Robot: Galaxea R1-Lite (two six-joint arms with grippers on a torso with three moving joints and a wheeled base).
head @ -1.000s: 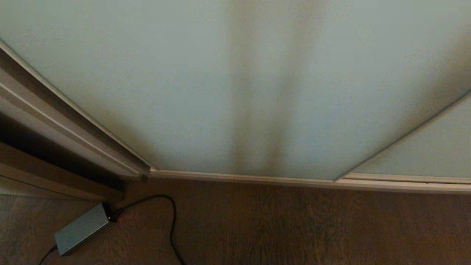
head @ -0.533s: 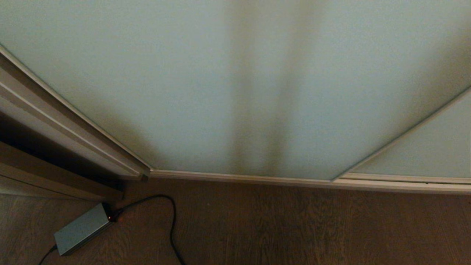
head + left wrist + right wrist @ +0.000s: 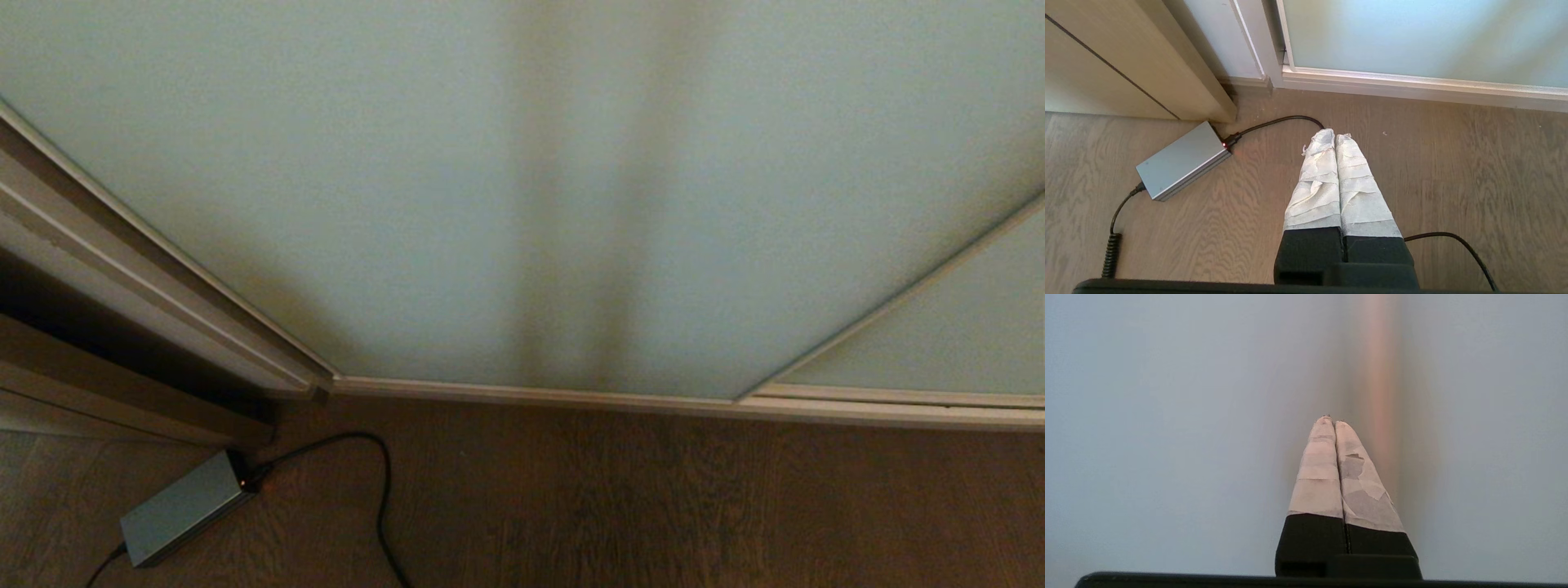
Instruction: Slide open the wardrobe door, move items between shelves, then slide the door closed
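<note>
Door [image 3: 408,180] shut. Right hand [image 3: 1331,421] closed, empty, facing glass. Left hand [image 3: 1331,134] closed over floor [image 3: 1453,183]. Closed fingers may slip on smooth glass; door stays put.

Grey power adapter [image 3: 1182,166] lying flat on wood-grain floor [image 3: 1453,171], black cable [image 3: 1280,121] curling from one end.

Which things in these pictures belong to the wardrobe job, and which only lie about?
Belong to the job:
- sliding wardrobe door, frosted glass, closed
- right gripper, fingers shut, pointing at the glass
- left gripper, fingers shut, above the floor

Only lying about:
- grey power adapter on the floor
- its black cable
- wooden floor
</note>
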